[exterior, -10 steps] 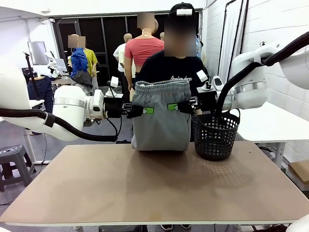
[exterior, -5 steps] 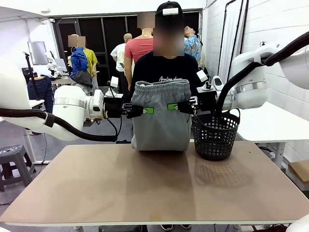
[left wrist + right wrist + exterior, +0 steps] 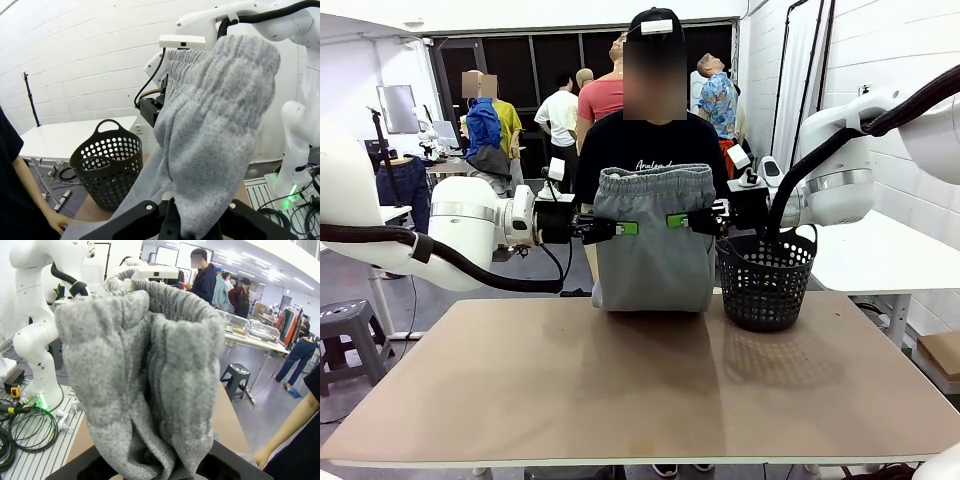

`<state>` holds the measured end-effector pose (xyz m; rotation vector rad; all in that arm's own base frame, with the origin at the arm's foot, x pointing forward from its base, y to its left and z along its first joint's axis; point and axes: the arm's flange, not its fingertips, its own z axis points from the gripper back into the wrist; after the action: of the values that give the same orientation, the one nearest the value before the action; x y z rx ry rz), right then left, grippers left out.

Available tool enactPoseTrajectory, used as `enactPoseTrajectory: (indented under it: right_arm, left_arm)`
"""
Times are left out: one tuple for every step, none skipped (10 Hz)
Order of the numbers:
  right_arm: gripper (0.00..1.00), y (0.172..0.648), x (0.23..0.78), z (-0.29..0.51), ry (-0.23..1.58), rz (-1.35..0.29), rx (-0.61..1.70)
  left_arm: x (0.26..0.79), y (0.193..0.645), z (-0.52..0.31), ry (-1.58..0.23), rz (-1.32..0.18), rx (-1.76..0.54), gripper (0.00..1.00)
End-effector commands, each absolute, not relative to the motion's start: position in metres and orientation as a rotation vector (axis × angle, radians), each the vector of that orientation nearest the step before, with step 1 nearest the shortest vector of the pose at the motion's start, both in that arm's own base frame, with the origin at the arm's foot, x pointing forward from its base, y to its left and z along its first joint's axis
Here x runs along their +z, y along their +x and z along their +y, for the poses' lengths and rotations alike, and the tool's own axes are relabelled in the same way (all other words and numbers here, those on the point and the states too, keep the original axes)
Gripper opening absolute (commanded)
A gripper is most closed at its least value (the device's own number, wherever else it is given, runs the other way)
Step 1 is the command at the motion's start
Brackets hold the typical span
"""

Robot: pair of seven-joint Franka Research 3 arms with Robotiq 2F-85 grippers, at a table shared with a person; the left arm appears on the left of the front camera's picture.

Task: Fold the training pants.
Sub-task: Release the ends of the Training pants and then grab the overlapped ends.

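The light grey training pants (image 3: 653,240) hang upright above the table's far edge, waistband at the top, lower end resting on the tabletop. My left gripper (image 3: 625,228) is shut on the left side of the pants below the waistband. My right gripper (image 3: 677,221) is shut on the right side at the same height. In the left wrist view the grey fabric (image 3: 215,130) bulges out from between the fingers. In the right wrist view bunched fabric (image 3: 145,375) is pinched the same way. A person in a black shirt (image 3: 650,150) stands right behind the pants.
A black mesh basket (image 3: 766,277) stands on the table (image 3: 640,390) just right of the pants, near the far edge. The person's hand (image 3: 57,221) rests by the table edge. Other people stand farther back in the room.
Both grippers and the pants have stayed put. The person behind has shifted a little to the left.
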<state>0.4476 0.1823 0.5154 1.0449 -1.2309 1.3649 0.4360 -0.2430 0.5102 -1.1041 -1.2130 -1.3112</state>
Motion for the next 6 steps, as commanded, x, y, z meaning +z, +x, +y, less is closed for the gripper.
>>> enactPoseTrajectory:
  right_arm:
    - [0.00,0.4428,0.5166,0.1806,1.066,-1.253,1.355]
    - [0.00,0.4428,0.5166,0.1806,1.066,-1.253,1.355]
    - [0.00,0.4428,0.5166,0.1806,1.066,-1.253,1.355]
    - [0.00,0.4428,0.5166,0.1806,1.066,-1.253,1.355]
    - [0.00,0.4428,0.5166,0.1806,1.066,-1.253,1.355]
    - [0.00,0.4428,0.5166,0.1806,1.066,-1.253,1.355]
  left_arm:
    - [0.5151,0.4330,-0.2447,-1.101,-1.237,-1.300,0.00]
    - [0.5151,0.4330,-0.2447,-1.101,-1.237,-1.300,0.00]
    - [0.5151,0.4330,-0.2447,-1.101,-1.237,-1.300,0.00]
    - [0.5151,0.4330,-0.2447,-1.101,-1.237,-1.300,0.00]
    - [0.5151,0.4330,-0.2447,-1.101,-1.237,-1.300,0.00]
    - [0.5151,0.4330,-0.2447,-1.101,-1.237,-1.300,0.00]
